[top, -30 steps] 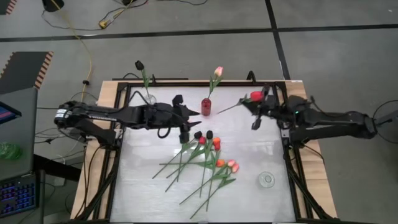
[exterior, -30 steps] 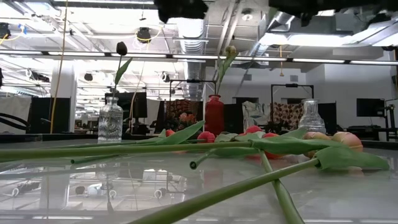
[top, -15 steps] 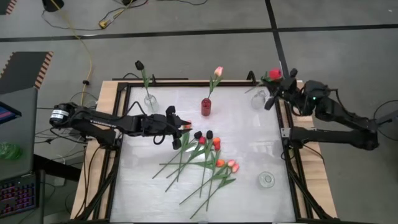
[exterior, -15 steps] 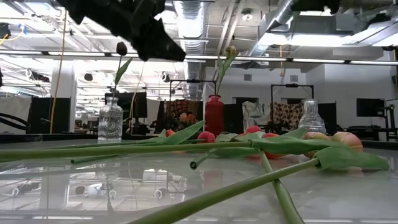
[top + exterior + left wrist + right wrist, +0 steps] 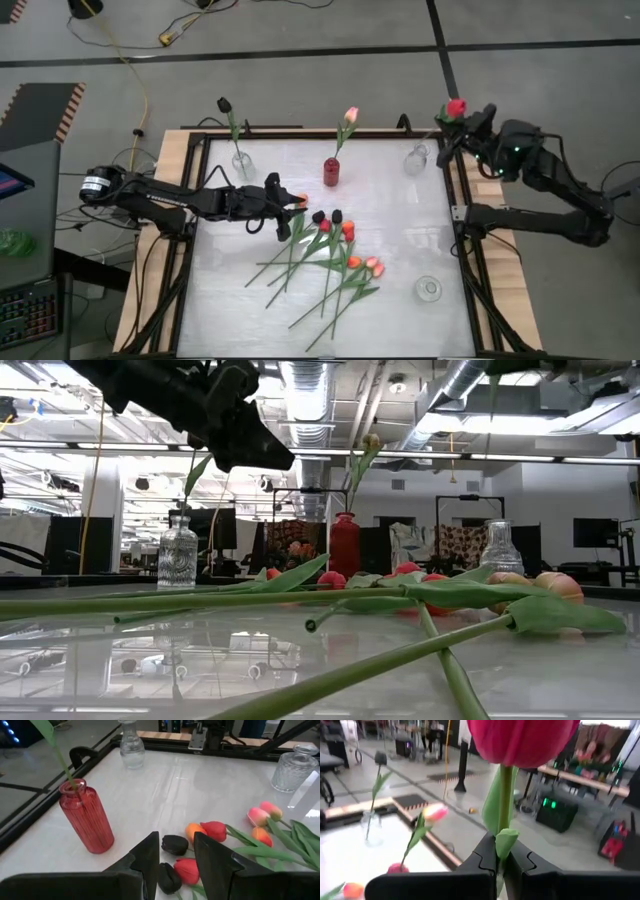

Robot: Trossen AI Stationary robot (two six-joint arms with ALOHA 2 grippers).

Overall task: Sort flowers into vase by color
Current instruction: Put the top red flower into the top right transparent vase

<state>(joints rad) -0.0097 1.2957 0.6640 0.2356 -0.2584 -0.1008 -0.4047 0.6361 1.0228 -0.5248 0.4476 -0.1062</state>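
Observation:
Several tulips (image 5: 330, 250) lie in a heap mid-table, stems on the tabletop, heads toward the far side. My left gripper (image 5: 291, 207) hovers open above their heads. In the left wrist view its fingers (image 5: 150, 856) frame a black head (image 5: 174, 844) without touching it. My right gripper (image 5: 463, 128), at the far right corner, is shut on a red tulip (image 5: 457, 107), beside a clear vase (image 5: 417, 158). A red vase (image 5: 331, 172) holds a pink tulip (image 5: 350, 117). A clear vase (image 5: 242, 160) holds a black tulip (image 5: 224, 104). My right gripper pinches the red tulip's stem (image 5: 503, 827) a little below the head (image 5: 522, 740), together with a small leaf (image 5: 505, 841), between its two fingers. The head stands past the fingertips. The flower is lifted clear of the table; its lower stem slants down toward the clear vase.
Another clear vase (image 5: 429, 289) stands alone at the near right. A black frame (image 5: 463, 215) runs round the white tabletop. The left half of the tabletop in front of the heap is bare. Cables and a yellow cord lie on the floor beyond.
My right gripper has carried the red tulip up and toward the far right corner and has turned, so the flower no longer lies across the table. My left gripper has drawn back from beside the red vase, toward the near-left, and come down over the heap's heads.

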